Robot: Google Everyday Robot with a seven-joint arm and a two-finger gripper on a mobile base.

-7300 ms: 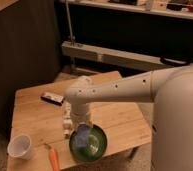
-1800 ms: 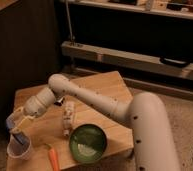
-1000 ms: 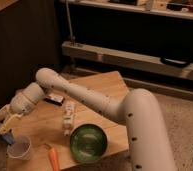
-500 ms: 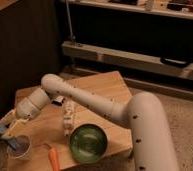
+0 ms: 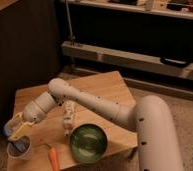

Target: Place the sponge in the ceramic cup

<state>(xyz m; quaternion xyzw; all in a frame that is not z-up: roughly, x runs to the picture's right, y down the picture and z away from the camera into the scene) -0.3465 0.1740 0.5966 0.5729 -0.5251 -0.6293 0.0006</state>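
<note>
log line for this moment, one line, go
phase: placing | claw: just above ceramic cup | sponge: blue at cup mouth, release unclear | green bowl: right of cup, apart

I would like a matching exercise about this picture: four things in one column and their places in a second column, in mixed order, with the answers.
Things:
1. gripper
2. green bowl
3. orange carrot-like item
4. ceramic cup

Places:
a. on the table, near its front edge, between cup and bowl
b. at the table's front-left corner in the picture, with the blue sponge at its mouth
c. in the air, just above the cup
d. near the front edge, to the picture's right of the orange item

Pairs: 1-c, 2-d, 3-a, 4-b.
</note>
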